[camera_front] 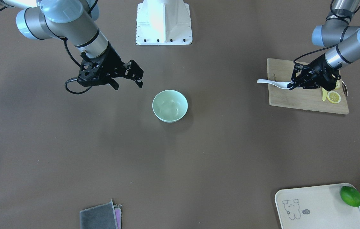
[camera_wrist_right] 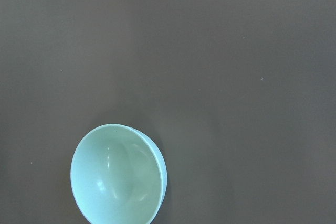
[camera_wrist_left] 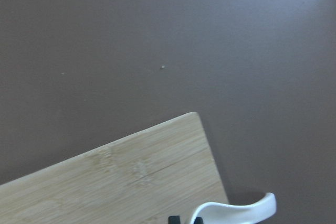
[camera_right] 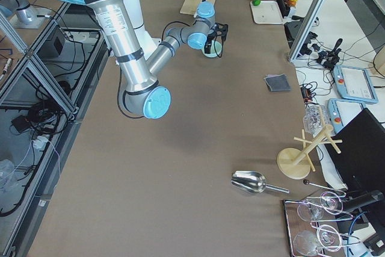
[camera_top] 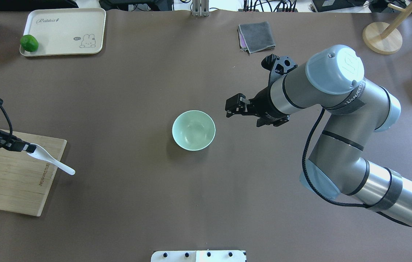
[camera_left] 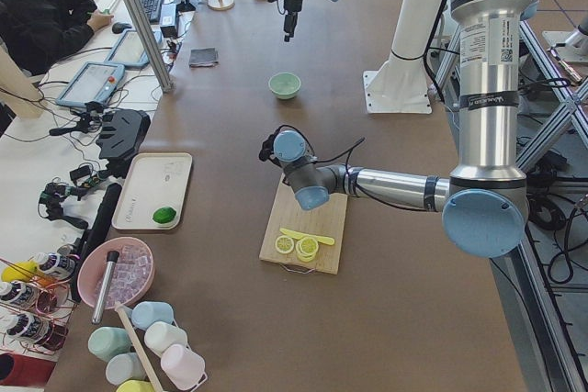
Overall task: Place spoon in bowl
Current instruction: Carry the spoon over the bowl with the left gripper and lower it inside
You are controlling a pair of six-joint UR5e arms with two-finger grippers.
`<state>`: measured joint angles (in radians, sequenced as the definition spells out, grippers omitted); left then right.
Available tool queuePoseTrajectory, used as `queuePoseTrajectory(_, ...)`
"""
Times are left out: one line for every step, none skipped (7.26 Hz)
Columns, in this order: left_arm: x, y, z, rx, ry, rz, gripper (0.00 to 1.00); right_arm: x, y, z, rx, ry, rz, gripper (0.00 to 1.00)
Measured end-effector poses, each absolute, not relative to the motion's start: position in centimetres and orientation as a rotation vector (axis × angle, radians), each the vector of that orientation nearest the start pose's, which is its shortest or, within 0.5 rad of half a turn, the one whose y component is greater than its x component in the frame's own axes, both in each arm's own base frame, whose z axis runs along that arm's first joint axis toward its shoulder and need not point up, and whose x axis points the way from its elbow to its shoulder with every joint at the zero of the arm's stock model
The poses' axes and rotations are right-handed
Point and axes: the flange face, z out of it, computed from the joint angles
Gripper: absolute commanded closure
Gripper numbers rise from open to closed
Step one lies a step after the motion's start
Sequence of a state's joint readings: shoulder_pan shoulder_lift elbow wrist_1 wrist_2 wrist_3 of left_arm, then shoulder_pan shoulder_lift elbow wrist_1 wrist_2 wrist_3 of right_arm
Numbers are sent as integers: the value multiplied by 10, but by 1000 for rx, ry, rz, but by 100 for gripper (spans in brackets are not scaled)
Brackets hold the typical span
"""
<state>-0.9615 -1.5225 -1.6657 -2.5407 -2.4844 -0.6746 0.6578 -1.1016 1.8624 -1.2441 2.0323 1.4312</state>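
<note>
Overhead exterior: L fingers (camera_top: 23, 146) pinch spoon (camera_top: 50, 160) scoop; handle diagonal, twd centre.

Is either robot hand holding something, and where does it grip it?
The left gripper holds the spoon by its scoop end; the right gripper holds nothing.

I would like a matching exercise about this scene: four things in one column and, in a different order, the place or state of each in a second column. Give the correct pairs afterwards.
Column one:
1. spoon
2. bowl
3. lime
4. grey cloth

Column two:
A. on a corner of the cream tray
B. gripped by the left claw
C. empty, in the middle of the table
D. lying flat near the table's far edge

Pairs: 1-B, 2-C, 3-A, 4-D
</note>
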Motion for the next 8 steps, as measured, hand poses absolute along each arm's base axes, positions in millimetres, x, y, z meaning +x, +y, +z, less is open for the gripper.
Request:
queuePoseTrajectory(233,-435,489,249,1262,368,100,-419,-437,226,31,-1143,210,0)
queuePoseTrajectory(247,-456,451,238,1299,318,100,-416,-437,228,30,-1143,212,0)
queuePoseTrajectory(264,-478,406,220,1331,264,100,-412,-439,230,28,-1141,216,0)
queuePoseTrajectory(290,-493,357,192,1362,206,100,-410,-440,232,29,-1139,220,0)
queuePoseTrajectory(333,-492,313,169,1386,137,100,-407,-442,233,30,-1137,224,0)
queuePoseTrajectory(391,-474,278,162,1401,54,100,-405,-443,235,31,-1135,228,0)
queuePoseTrajectory(443,-448,256,169,1408,-6,100,-399,-445,239,31,-1132,230,0)
queuePoseTrajectory(480,-430,235,188,1402,-45,100,-391,-446,245,27,-1128,232,0)
